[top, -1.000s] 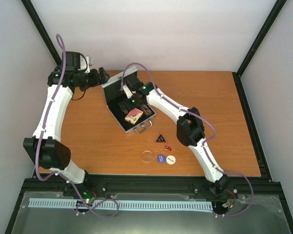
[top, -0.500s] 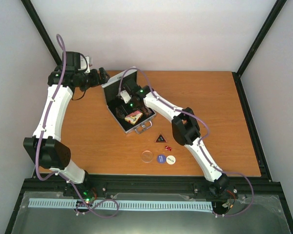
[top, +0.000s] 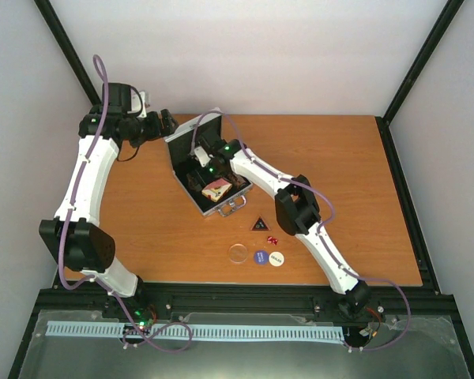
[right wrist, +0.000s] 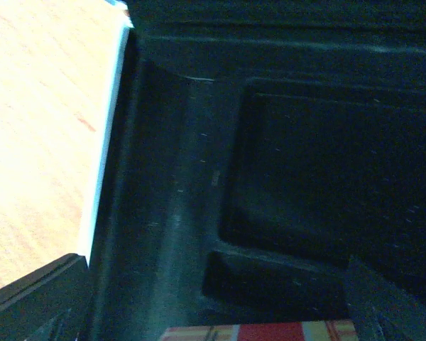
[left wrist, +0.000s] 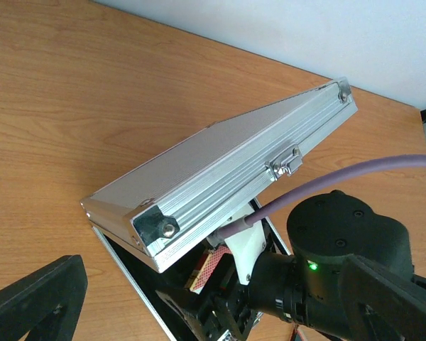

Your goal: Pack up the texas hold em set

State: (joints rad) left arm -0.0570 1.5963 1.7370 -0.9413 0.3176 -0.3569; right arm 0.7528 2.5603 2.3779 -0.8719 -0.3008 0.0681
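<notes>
– Texas hold em set (top: 216, 188): where is it?
– Only partly in the silver case (top: 221, 205) on the bench (top: 363, 174). The pink-orange card box (right wrist: 270, 332) lies in the black foam (right wrist: 192, 185) near the front of the case. The black triangle (top: 259, 223), red dice (top: 272, 239), clear disc (top: 238, 253), blue disc (top: 260, 257) and white disc (top: 276, 258) lie on the bench in front of the case, not packed yet.
– Why is the lid (left wrist: 227, 167) only half up?
– I think the right arm (top: 261, 170) is in the way. It reaches in under the lid, so the lid cannot drop shut.
– What about the right hand (top: 199, 162)?
– It is low inside the case, pointing down at an empty foam hole next to the card box. Its fingers (right wrist: 35, 298) are spread wide and hold nothing.
– And the left hand (top: 167, 122)?
– It hangs behind the case, near the lid, tipped toward it. It is spread wide too and holds nothing. I cannot tell if it touches the lid. Maybe it waits to push the lid shut.
</notes>
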